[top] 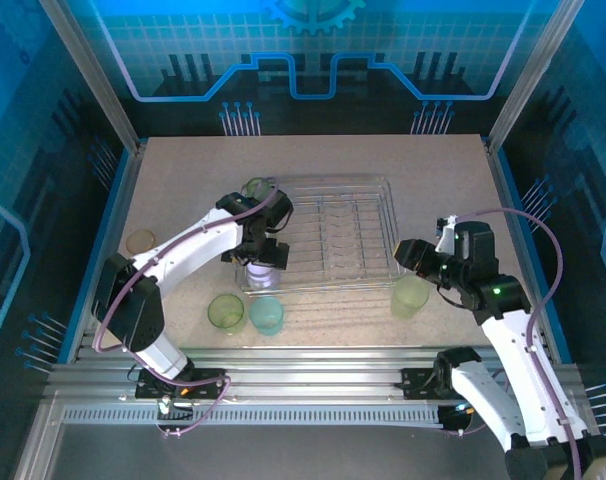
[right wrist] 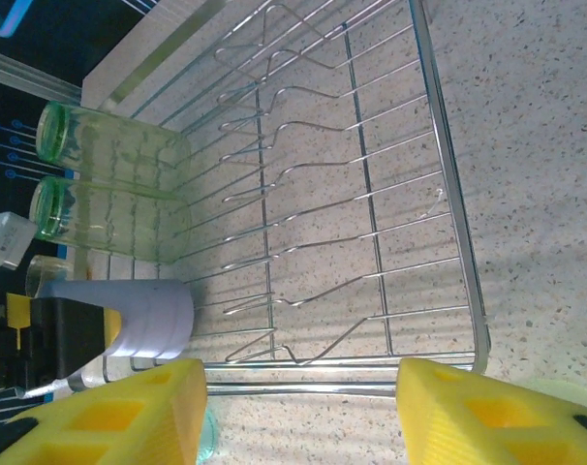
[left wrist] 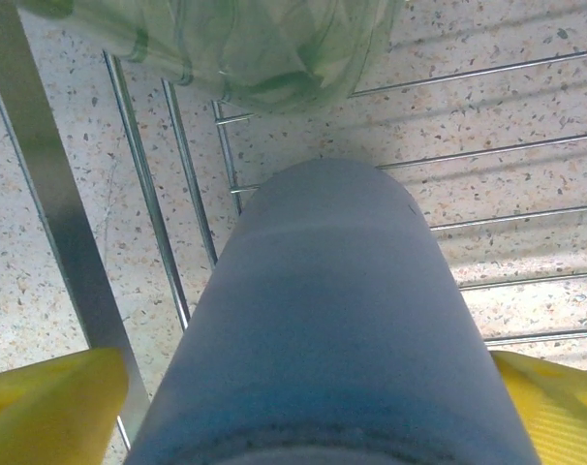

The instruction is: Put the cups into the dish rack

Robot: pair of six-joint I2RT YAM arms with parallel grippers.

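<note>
Seven cups (top: pixel 226 312), one wire dish rack (top: pixel 343 235)

No lettering, number or brand mark legible on any surface in the three views.

Only sign-like mark: a pale blue gear-shaped emblem (top: pixel 313 10) on the back wall panel (top: pixel 163 50), cut off by the top edge of the overhead view. Blue circuit-style lines run below it. No words with it.
</note>
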